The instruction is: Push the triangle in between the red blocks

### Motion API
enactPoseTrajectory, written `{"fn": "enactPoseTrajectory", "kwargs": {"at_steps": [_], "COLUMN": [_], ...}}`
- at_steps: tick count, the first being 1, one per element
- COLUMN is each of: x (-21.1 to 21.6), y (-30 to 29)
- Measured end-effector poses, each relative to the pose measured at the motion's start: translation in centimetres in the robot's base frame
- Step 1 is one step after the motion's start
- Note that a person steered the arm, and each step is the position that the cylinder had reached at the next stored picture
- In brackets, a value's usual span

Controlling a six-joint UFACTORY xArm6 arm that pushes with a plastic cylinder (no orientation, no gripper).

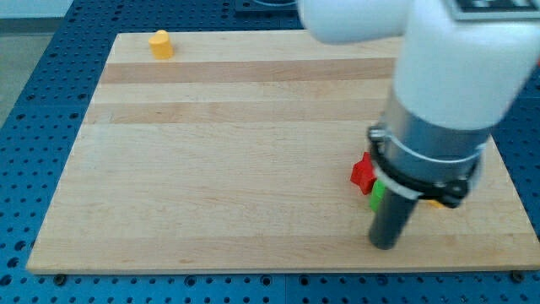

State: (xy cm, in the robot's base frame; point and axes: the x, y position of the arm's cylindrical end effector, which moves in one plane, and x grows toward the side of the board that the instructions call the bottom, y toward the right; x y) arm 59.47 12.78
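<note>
Nearest us, my tip (385, 245) rests on the wooden board (219, 169), just below and right of the red block (363, 173). We carry no fingers, only a rod, holding nothing. A green block (377, 195), its shape largely hidden by the arm, sits touching the red block's lower right. An orange sliver (434, 203) shows further right. We see no second red block and cannot confirm the triangle. We judge short, slow pushes advisable. Far off, toward the view's top left, stands a yellow block (161, 44).

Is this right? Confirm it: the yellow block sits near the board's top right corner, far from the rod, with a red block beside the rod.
One error: the camera view shows the yellow block near the board's top left corner, not right. It is far from my tip, and the red block does sit beside the rod.
</note>
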Motion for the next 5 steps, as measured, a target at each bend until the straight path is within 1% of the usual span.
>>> {"fn": "enactPoseTrajectory", "kwargs": {"at_steps": [1, 2, 5], "x": [-0.4, -2.0, -6.3], "y": [2.8, 3.7, 3.7]}}
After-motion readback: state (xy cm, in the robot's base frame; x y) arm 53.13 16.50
